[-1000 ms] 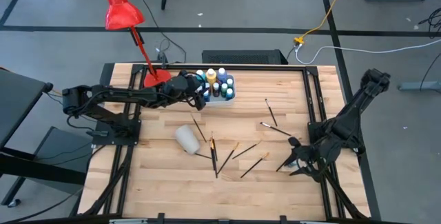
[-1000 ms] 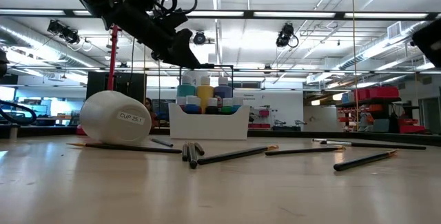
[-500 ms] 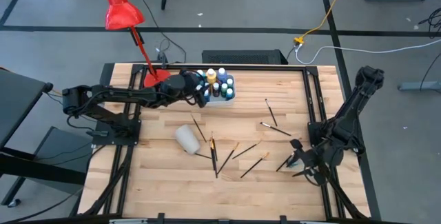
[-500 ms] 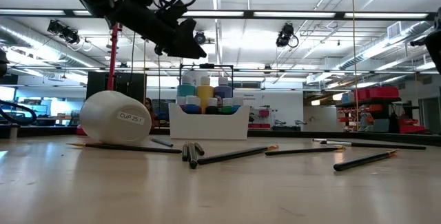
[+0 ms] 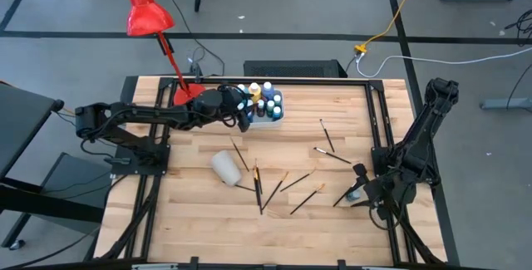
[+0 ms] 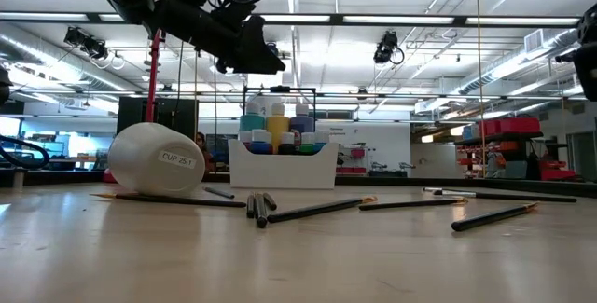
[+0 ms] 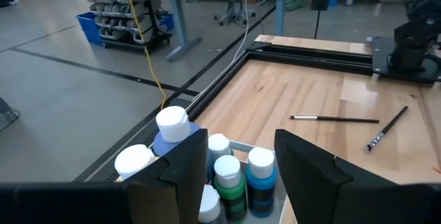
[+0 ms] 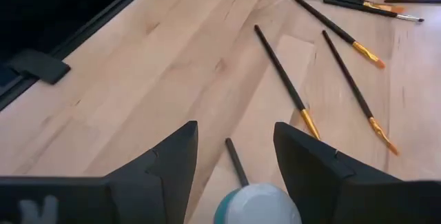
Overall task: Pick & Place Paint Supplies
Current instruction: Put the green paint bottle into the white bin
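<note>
Paint bottles [image 5: 263, 105] stand in a white caddy [image 6: 282, 163] at the worktop's [image 5: 208, 212] far edge; brushes [image 5: 274, 189] lie mid-worktop. Left claw [image 5: 244, 110], arm stretched level, hovers spread above the caddy. Right claw [image 5: 356, 193], arm folded downward, spread over a teal bottle [image 8: 258, 205].

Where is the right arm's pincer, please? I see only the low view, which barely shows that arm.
Observer: The right pincer hangs low by the table's right edge, beside scattered paintbrushes.
Operator: Is anything at it?
Observer: A white-capped teal bottle shows right at it; held or not, I cannot tell.
Operator: And the left one?
Observer: The left pincer is open and empty, over the bottles in the white caddy.
</note>
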Controlling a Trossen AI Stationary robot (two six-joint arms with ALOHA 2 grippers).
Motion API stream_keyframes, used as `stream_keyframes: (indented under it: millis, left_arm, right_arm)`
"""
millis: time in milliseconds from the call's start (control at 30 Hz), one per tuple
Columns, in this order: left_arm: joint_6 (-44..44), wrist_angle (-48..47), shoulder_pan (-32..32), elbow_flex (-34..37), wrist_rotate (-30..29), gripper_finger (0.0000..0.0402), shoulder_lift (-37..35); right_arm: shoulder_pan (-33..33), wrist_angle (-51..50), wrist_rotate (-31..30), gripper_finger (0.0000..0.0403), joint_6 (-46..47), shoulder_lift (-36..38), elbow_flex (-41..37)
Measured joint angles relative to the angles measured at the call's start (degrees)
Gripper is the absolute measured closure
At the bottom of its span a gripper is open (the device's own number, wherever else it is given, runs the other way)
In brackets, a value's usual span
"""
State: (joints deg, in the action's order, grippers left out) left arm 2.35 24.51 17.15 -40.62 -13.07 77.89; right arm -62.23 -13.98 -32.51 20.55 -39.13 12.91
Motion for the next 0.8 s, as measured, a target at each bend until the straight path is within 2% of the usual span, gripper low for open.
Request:
stream_keyframes:
  millis: [200,600,800]
  left_arm:
    - [0.0,0.0,0.0,0.0,0.1,0.0224,0.0]
    - [0.0,0.0,0.0,0.0,0.1,0.0224,0.0]
    - [0.0,0.0,0.0,0.0,0.1,0.0224,0.0]
  right_arm:
    - [-1.4,0.0,-5.9,0.0208,1.8,0.0,0.0]
    - [-1.8,-0.8,-5.4,0.0211,5.7,0.0,0.0]
    - [-1.8,5.1,-6.5,0.0239,13.1,0.0,-6.3]
